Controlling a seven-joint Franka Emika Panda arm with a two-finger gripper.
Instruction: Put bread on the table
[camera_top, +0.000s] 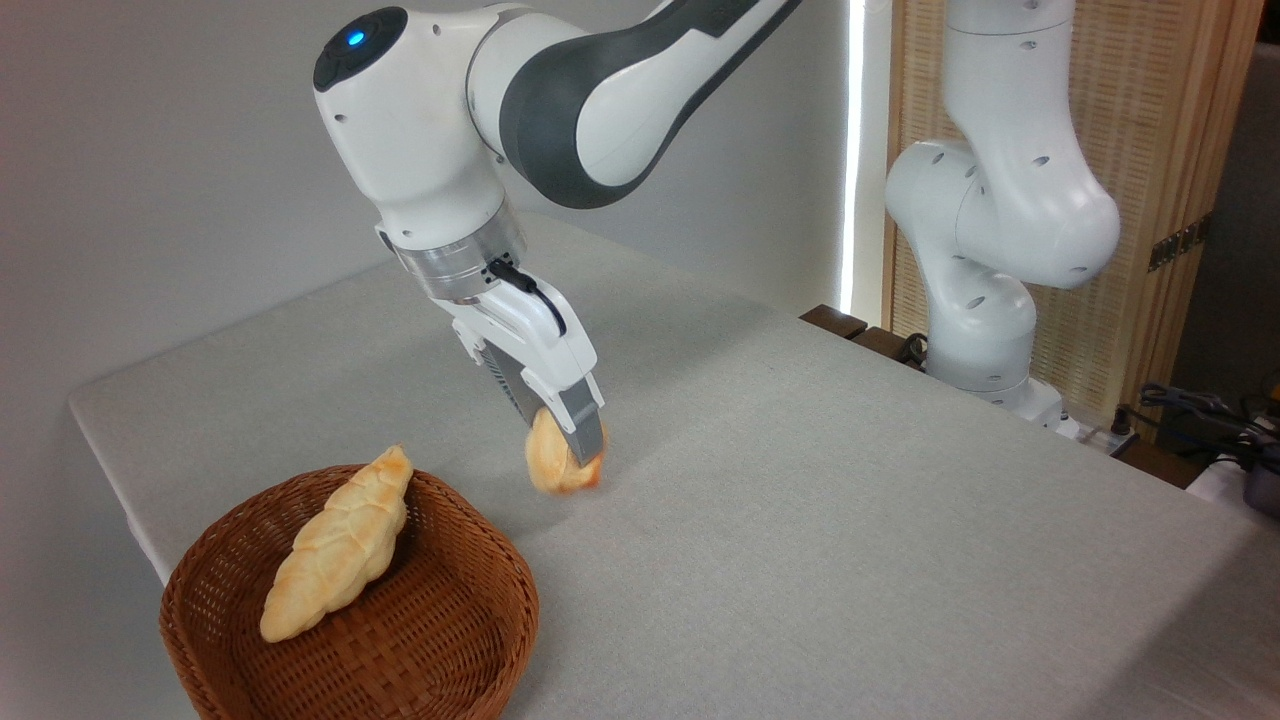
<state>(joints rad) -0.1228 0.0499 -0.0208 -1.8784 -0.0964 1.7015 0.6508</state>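
I have the gripper (570, 455) clenched on the bread (558, 462), out of the basket (440, 640) and low over the table (850, 500) just to its right, so only setting it down and letting go remains.

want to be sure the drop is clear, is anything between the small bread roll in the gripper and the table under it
Nothing visible. The gripper holds the bread just over bare table, to the right of the basket, which holds only the braided loaf.
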